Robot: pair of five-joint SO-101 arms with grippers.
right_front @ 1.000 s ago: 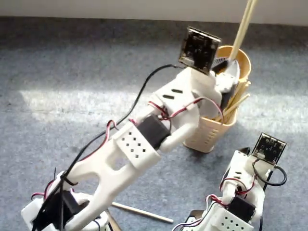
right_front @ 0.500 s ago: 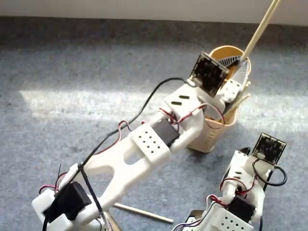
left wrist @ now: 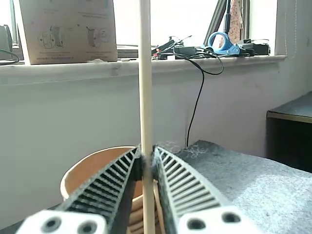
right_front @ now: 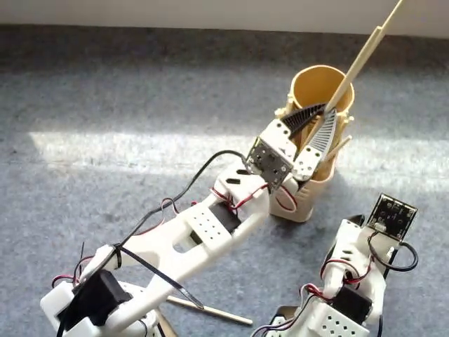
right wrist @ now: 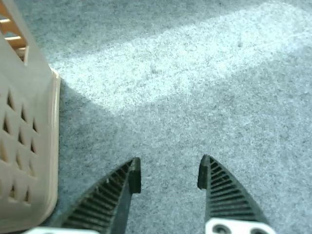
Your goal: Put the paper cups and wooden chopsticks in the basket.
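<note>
Two wooden chopsticks (right_front: 365,53), held together, are in the left gripper (right_front: 325,109). The jaws are pinched fully onto them, no gap either side of the sticks. They are thin, straight, pale and square-edged. They stand tilted above the basket (right_front: 305,200), their lower ends down inside the basket mouth.

Left wrist view agrees: the ribbed black fingers (left wrist: 109,187) meet on the sticks (left wrist: 145,73) directly over the paper cup (left wrist: 90,168).

Basket is one beige plastic tub, tall, with tapered walls and rows of small punched holes (right wrist: 22,146).

One paper cup is visible, tan, round and smooth-walled, sitting upright inside the basket at its far side (right_front: 312,81).

Chopstick count:
- two held
- at least two more leaning inside the basket (right_front: 342,146), tips poking over the rim beside the gripper; exact number can't be read behind the jaws
- one loose chopstick (right_front: 210,309) lying flat on the carpet (right_front: 105,105), well apart from the basket, next to the left arm's base

Carpet is grey, felt-like short pile, with a band of sunlight running across it past the basket.

Right gripper (right wrist: 169,174) is just beside the basket's outer wall, low over the carpet. Its jaws are spread with a clear gap and bare carpet between the tips, nothing in them.
</note>
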